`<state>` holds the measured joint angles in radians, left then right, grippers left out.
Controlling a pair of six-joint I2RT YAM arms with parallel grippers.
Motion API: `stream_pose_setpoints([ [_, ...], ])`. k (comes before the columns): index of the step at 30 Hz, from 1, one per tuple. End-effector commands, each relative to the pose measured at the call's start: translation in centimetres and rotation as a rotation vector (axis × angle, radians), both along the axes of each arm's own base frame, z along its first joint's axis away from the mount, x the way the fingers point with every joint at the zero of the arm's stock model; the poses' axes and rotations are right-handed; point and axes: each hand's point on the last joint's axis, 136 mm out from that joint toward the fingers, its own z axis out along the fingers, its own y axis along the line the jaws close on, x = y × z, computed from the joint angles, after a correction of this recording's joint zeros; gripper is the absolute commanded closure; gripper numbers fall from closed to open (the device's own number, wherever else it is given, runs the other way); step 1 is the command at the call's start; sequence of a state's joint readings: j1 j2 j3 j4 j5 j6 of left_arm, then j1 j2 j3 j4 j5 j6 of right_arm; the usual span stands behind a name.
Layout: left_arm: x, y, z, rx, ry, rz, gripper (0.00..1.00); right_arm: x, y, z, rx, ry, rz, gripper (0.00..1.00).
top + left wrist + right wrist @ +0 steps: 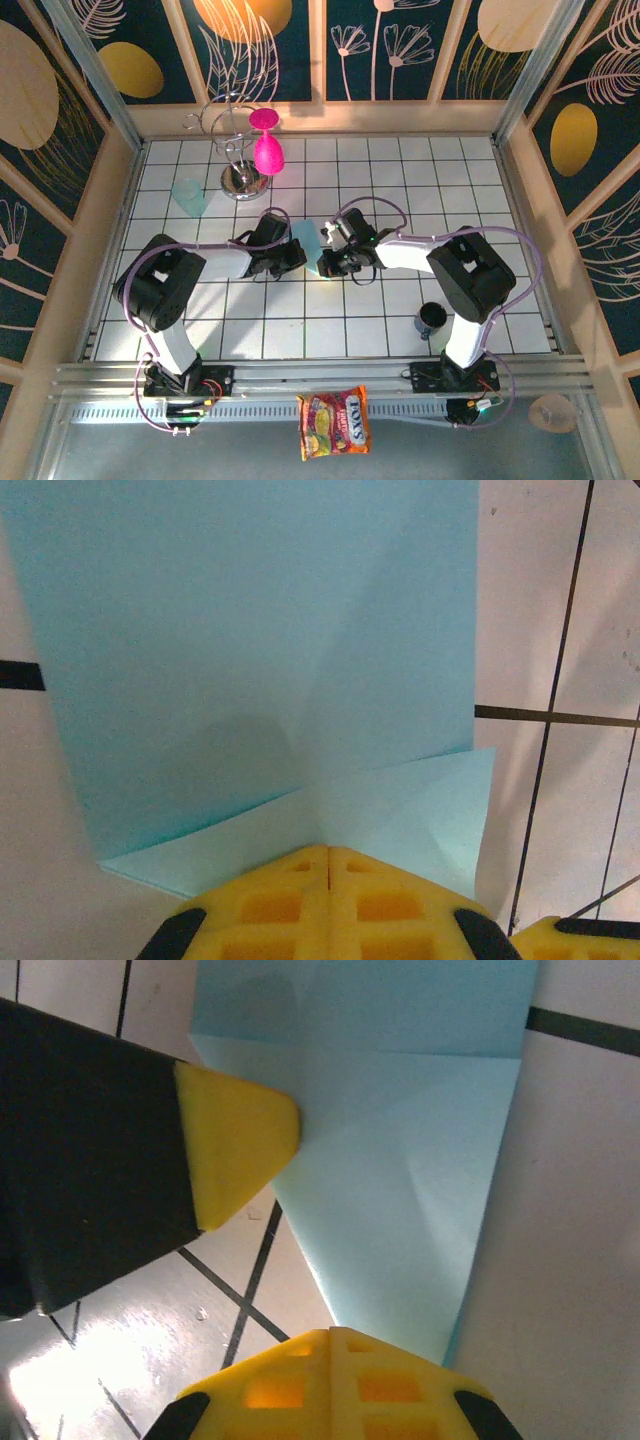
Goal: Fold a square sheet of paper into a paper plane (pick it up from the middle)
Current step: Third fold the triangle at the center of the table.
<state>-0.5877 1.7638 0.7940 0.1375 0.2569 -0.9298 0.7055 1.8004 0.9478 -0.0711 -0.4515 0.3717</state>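
Observation:
The square sheet of paper (305,238) lies light blue and partly folded on the tiles in the middle of the table, between my two grippers. In the left wrist view the paper (250,630) has a corner flap folded over, and my left gripper (328,852) is shut with its yellow tips on that flap's edge. In the right wrist view the paper (400,1160) narrows toward my right gripper (330,1334), which is shut with its tips on the narrow end. The left fingertips (240,1140) touch the paper's side there. The paper sits in each jaw slit. From above, the left gripper (297,258) and right gripper (323,262) nearly meet.
A metal stand (240,182) with a pink goblet (266,152) is at the back left, and a pale-teal cup (188,197) stands next to it. A dark cup (432,318) sits by the right arm's base. A snack bag (335,422) lies off the front edge.

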Motion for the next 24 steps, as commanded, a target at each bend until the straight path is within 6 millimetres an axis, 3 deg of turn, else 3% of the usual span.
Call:
stream_pose_setpoints([
  [1, -0.1, 0.9, -1.3, 0.055, 0.040, 0.042, 0.99, 1.3, 1.3, 0.5, 0.039, 0.019, -0.038, 1.00],
  [7, -0.5, 1.2, -1.9, 0.068, 0.062, 0.046, 0.99, 1.8, 0.7, -1.4, -0.020, 0.052, -0.068, 1.00],
  [12, -0.6, 1.9, -2.4, 0.100, 0.081, 0.070, 0.99, 0.9, -0.3, -2.6, -0.061, 0.075, -0.058, 1.00],
  [24, -1.2, 2.6, -3.1, 0.128, 0.104, 0.090, 1.00, -4.3, -5.5, -4.0, -0.130, 0.130, 0.003, 1.00],
])
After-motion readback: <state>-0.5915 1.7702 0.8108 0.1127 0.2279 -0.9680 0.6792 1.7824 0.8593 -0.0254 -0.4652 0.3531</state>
